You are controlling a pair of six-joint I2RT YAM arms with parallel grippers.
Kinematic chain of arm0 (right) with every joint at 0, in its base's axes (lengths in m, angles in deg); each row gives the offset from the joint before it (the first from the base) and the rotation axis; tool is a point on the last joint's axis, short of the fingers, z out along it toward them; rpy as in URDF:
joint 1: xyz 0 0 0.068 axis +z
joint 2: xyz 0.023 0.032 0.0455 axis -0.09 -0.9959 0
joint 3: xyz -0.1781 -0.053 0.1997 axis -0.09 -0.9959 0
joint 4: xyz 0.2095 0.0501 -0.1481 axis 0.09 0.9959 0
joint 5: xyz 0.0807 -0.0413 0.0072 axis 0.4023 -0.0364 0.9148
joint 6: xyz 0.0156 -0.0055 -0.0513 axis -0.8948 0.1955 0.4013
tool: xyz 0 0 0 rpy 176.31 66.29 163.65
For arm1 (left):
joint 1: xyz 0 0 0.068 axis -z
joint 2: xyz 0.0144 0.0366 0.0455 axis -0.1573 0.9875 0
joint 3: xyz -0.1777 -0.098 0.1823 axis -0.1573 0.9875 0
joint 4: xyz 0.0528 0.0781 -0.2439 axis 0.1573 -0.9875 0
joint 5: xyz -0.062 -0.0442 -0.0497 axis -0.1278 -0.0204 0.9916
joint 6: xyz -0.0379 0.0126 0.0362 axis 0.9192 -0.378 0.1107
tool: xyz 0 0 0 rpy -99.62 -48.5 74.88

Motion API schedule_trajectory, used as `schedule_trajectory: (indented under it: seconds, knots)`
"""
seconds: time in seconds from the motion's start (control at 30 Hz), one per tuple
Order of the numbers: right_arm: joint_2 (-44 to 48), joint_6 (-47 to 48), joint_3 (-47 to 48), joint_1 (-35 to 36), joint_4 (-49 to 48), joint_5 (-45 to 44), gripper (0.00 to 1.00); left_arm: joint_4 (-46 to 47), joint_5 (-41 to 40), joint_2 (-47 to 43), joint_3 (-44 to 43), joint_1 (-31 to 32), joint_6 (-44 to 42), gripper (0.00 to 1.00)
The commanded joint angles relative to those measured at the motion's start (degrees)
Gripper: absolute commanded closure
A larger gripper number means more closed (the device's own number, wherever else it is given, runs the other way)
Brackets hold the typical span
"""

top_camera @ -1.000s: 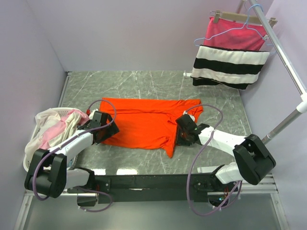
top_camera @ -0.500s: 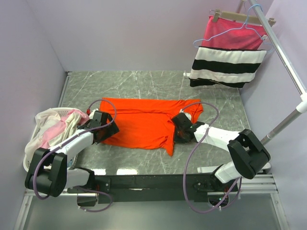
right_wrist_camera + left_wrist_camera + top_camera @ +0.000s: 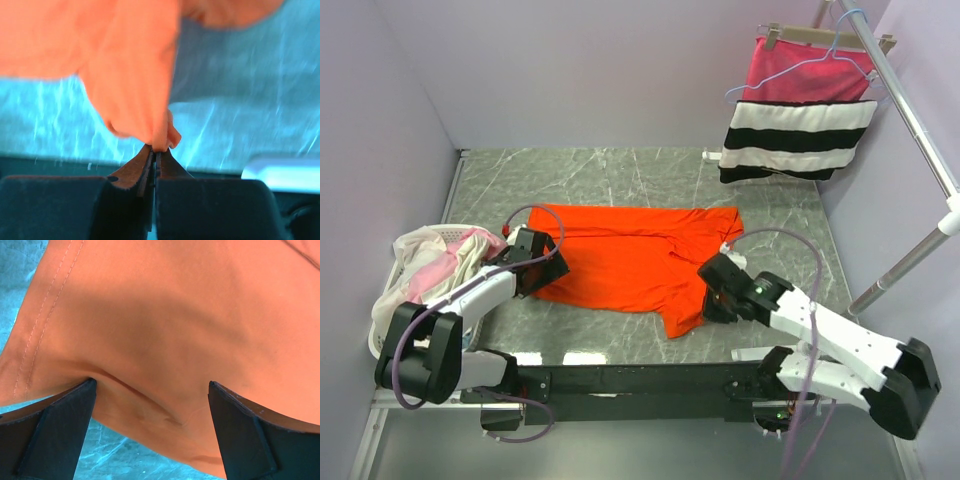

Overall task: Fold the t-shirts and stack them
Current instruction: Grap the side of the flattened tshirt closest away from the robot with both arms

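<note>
Barely begun: the orange-red t-shirt [image 3: 630,255] lies unfolded mid-way across the table [image 3: 620,175], the right gripper [image 3: 156,149] jaws clamped on its near-right corner, the left gripper [image 3: 152,384] jaws spread wide over its left edge, other t-shirts [image 3: 435,262] heaped in the basket [image 3: 377,330].

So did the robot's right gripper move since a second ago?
Yes. The right gripper, shut on the bright orange-red cloth t-shirt, has pulled back toward the black base rail, dragging that corner of the shirt with it.

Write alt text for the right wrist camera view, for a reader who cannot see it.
The right gripper, its two dark fingers shut, pinches a fold of the bright orange-red cloth t-shirt, which stretches away from the fingertips and fills the upper left of the blurred picture. Behind it lies the veined marble tabletop.
</note>
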Motion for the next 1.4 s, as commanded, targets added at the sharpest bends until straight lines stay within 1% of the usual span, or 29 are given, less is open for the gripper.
schedule_trajectory:
  seconds: [0.0,0.07,0.13,0.2,0.23,0.27,0.3,0.33,0.37,0.4,0.43,0.47,0.5,0.57,0.6,0.63,0.67,0.7,0.73,0.77,0.8,0.83,0.9,0.93,0.97,1.0,1.13,1.2,1.37]
  knots:
    - [5.3,-11.4,-1.0,6.9,10.7,1.0,1.00,-0.8,-0.8,0.3,-1.9,0.1,-1.2,0.01]
    - [6.0,-15.9,-1.2,10.0,12.5,1.1,1.00,-1.3,-1.0,-0.9,-1.8,0.1,-1.0,0.01]
    - [5.9,-20.2,-1.0,14.6,14.7,1.3,1.00,-1.4,-1.4,-1.7,-1.4,0.1,-0.9,0.00]
    - [5.1,-21.7,-1.0,17.9,16.3,2.1,1.00,-1.5,-1.4,-2.5,-1.7,0.1,-0.8,0.01]
    - [4.5,-23.0,-0.6,18.6,17.4,1.4,0.92,-1.6,-1.4,-2.6,-1.9,0.1,-0.8,0.01]
    - [3.5,-23.7,0.7,19.2,18.4,0.2,0.73,-1.7,-1.2,-2.8,-2.0,0.1,-0.9,0.01]
    - [3.1,-23.8,1.8,19.6,19.5,-1.0,0.48,-1.6,-1.0,-2.9,-2.1,0.1,-1.0,0.01]
    - [2.7,-23.7,3.2,19.5,20.3,-5.1,0.46,-1.8,-1.0,-3.0,-2.2,0.1,-1.2,0.01]
    - [2.2,-24.2,7.1,19.6,21.3,-7.4,0.46,-2.0,-1.1,-3.1,-2.5,0.1,-1.3,0.00]
    - [2.0,-24.3,8.6,19.6,22.0,-9.2,0.45,-2.2,-1.2,-3.3,-2.9,0.1,-1.4,0.00]
    - [1.8,-24.2,10.2,19.3,22.0,-14.0,0.43,-2.7,-1.5,-3.4,-3.3,0.1,-1.3,0.00]
    - [1.3,-24.5,13.3,19.1,22.5,-16.7,0.39,-2.8,-1.5,-4.1,-3.6,0.1,-1.3,0.00]
    - [0.8,-24.6,14.5,18.8,23.7,-19.3,0.32,-2.9,-1.5,-4.6,-4.2,0.1,-1.5,0.00]
    - [-0.6,-21.3,16.6,13.7,23.4,-23.6,0.32,-2.9,-2.5,-5.6,-5.5,0.1,-1.6,0.00]
    - [-1.0,-19.5,16.2,11.1,18.4,-24.0,0.31,-2.2,-2.8,-5.8,-6.4,0.1,-1.8,0.01]
    - [-1.3,-12.3,15.4,8.2,14.0,-23.1,0.31,-0.1,-3.0,-5.7,-7.0,0.1,-2.4,0.01]
    - [-2.2,-9.7,13.0,2.3,10.3,-20.9,0.32,0.7,-3.6,-4.8,-7.7,0.1,-2.8,0.01]
    - [-2.9,-7.1,11.9,-0.5,2.4,-19.4,0.32,1.6,-3.9,-3.7,-9.9,0.1,-3.1,0.00]
    - [-4.1,-1.5,11.4,-3.3,-0.2,-17.3,0.32,2.6,-4.1,-2.6,-10.9,0.0,-3.9,0.01]
    - [-7.0,0.1,11.9,-7.6,-1.7,-16.5,0.32,3.2,-4.1,0.7,-12.4,-0.2,-4.1,0.00]
    - [-8.6,1.6,12.1,-8.8,-5.8,-16.4,0.32,3.3,-4.5,2.5,-15.6,-0.3,-4.3,0.00]
    - [-10.4,5.6,12.6,-10.2,-8.0,-15.3,0.32,3.6,-4.5,4.4,-17.0,-0.3,-4.3,0.00]
    - [-16.1,8.0,14.8,-13.0,-13.5,-13.1,0.33,5.2,-3.4,9.4,-19.9,-0.3,-4.1,0.01]
    - [-18.3,10.3,15.8,-13.8,-14.8,-12.3,0.33,5.7,-3.0,10.9,-20.7,-0.3,-3.9,0.01]
    - [-22.8,11.1,18.1,-14.3,-16.1,-12.1,0.34,6.3,-2.5,13.3,-21.5,-0.3,-3.9,0.01]
    - [-25.1,11.7,19.5,-15.5,-17.2,-11.8,0.34,7.9,-2.0,14.4,-22.4,-0.3,-3.9,0.01]
    - [-36.7,14.7,26.2,-18.0,-18.2,-9.4,0.34,8.8,-2.6,19.6,-25.3,-0.5,-4.6,0.01]
    - [-39.6,15.3,29.1,-18.9,-18.7,-8.9,0.35,9.3,-2.9,22.4,-26.8,-0.5,-5.1,0.00]
    - [-48.3,17.1,36.5,-21.0,-16.3,-5.8,0.35,8.0,-3.0,29.2,-31.1,-1.4,-4.9,0.00]
